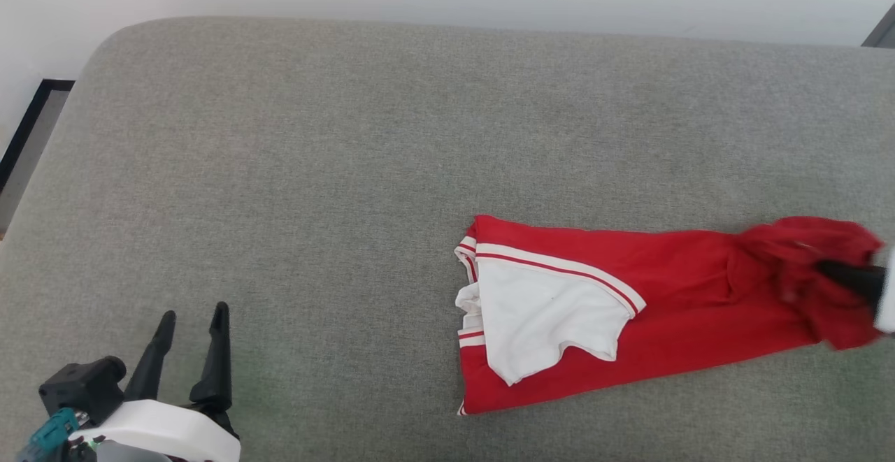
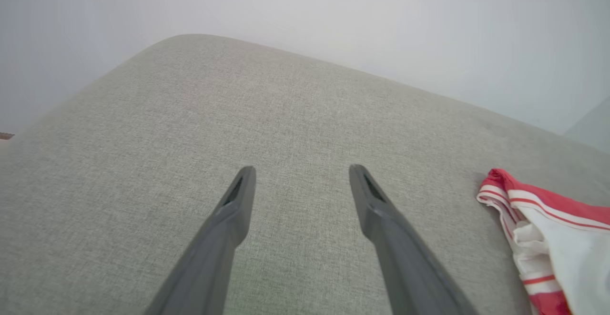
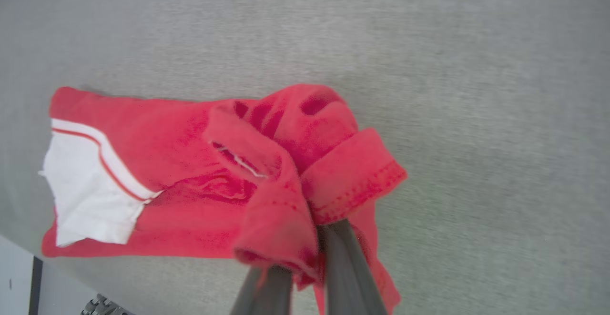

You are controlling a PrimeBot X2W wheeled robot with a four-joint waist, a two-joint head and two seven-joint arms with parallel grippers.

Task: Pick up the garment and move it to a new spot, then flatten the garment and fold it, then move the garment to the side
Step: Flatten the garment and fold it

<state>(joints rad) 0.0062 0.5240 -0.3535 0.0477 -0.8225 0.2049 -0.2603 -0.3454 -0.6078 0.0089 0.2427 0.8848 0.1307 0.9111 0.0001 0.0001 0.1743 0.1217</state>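
The red garment (image 1: 685, 294) is lying stretched across the lower right of the head view on a grey cushion (image 1: 349, 168), with its white-banded end pointing toward the frame's centre and its other end bunching up at the right edge. The right gripper (image 1: 835, 273) is clenching that bunched red fabric between its dark fingers. The left gripper (image 1: 194, 312) is hovering at the lower left with its fingers spread wide, gripping nothing, well apart from the garment.

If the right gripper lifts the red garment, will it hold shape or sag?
Likely floppy: the garment bunches where the right gripper pinches it, so the rest should sag and trail. Probably light: it lies thin on the cushion.
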